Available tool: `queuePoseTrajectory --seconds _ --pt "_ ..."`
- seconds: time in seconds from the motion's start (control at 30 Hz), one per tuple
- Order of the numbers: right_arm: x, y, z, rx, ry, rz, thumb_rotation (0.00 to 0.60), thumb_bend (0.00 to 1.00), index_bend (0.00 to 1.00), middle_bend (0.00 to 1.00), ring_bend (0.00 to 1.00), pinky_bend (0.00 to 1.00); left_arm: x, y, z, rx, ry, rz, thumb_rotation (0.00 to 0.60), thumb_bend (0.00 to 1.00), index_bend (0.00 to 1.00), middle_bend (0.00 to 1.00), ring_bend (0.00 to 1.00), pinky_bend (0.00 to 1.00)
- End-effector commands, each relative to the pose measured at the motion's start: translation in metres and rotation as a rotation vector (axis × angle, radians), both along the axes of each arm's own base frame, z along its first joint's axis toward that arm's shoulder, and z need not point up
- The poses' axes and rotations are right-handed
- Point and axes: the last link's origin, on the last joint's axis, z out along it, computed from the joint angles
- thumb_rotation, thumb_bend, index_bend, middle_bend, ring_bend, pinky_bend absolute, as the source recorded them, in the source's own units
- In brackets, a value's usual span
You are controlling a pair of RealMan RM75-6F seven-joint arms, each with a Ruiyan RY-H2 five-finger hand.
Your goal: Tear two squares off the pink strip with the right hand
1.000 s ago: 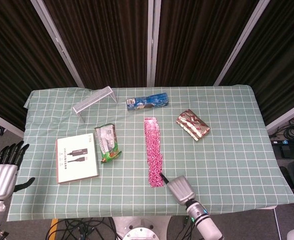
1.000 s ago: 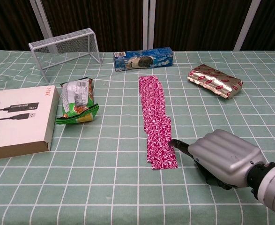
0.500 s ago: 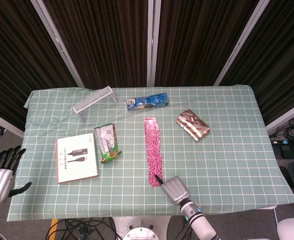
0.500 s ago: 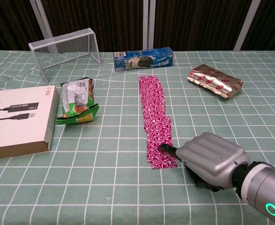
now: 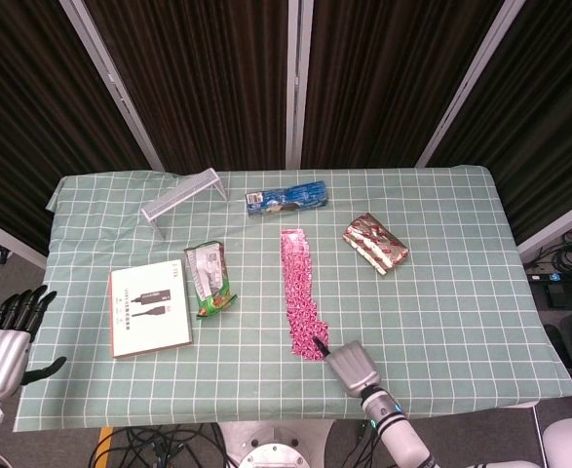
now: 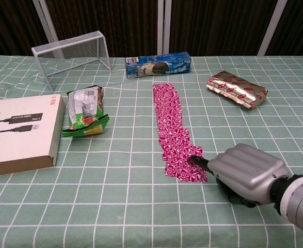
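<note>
The pink strip [image 6: 174, 130] lies lengthwise in the middle of the surface [image 6: 141, 206], its near end skewed toward the right hand [image 6: 248, 173]. A dark fingertip [image 6: 196, 160] presses on that end; the other fingers curl under the metallic shell, so a pinch cannot be told. The strip is thin, patterned film in square segments. The left hand [image 5: 1, 343], fingers spread, hangs off the front-left corner.

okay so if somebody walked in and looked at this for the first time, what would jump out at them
Probably the pink strip first, lying lengthwise down the middle of the green checked tablecloth, its near end kinked toward the robot's right. Next, the silver right hand at that near end, a dark fingertip resting on the last squares. Farther back, a shiny red-and-gold packet lies to the right and a white wire rack stands at the far left.
</note>
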Motion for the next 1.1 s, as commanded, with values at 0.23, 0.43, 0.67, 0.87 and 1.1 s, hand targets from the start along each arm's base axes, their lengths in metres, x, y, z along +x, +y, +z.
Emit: queuePoseTrajectory --seconds 0.23,0.43,0.67,0.87,1.1 --pt "-0.015 0.000 0.010 -0.014 0.017 -0.026 0.600 1.00 0.08 0.84 0.78 0.69 0.001 0.001 -0.004 -0.009 0.003 0.000 0.600 0.15 0.02 0.00 0.00 0.07" --pt "-0.024 -0.001 0.018 -0.026 0.023 -0.044 0.600 1.00 0.08 0.84 0.78 0.69 0.002 0.002 -0.006 -0.013 0.005 -0.004 0.600 0.15 0.02 0.00 0.00 0.07" --pt "-0.035 -0.006 0.029 -0.048 0.042 -0.065 0.600 1.00 0.08 0.84 0.78 0.69 0.003 0.002 -0.007 -0.018 0.007 -0.002 0.600 0.15 0.02 0.00 0.00 0.07" --pt "-0.045 -0.009 0.039 -0.069 0.067 -0.087 0.600 1.00 0.09 0.84 0.78 0.69 0.003 0.002 -0.008 -0.020 0.007 0.001 0.600 0.15 0.02 0.00 0.00 0.07" --pt "-0.059 -0.012 0.050 -0.091 0.088 -0.123 0.600 1.00 0.10 0.84 0.78 0.69 0.002 0.002 -0.008 -0.020 0.009 0.003 0.600 0.15 0.02 0.00 0.00 0.07"
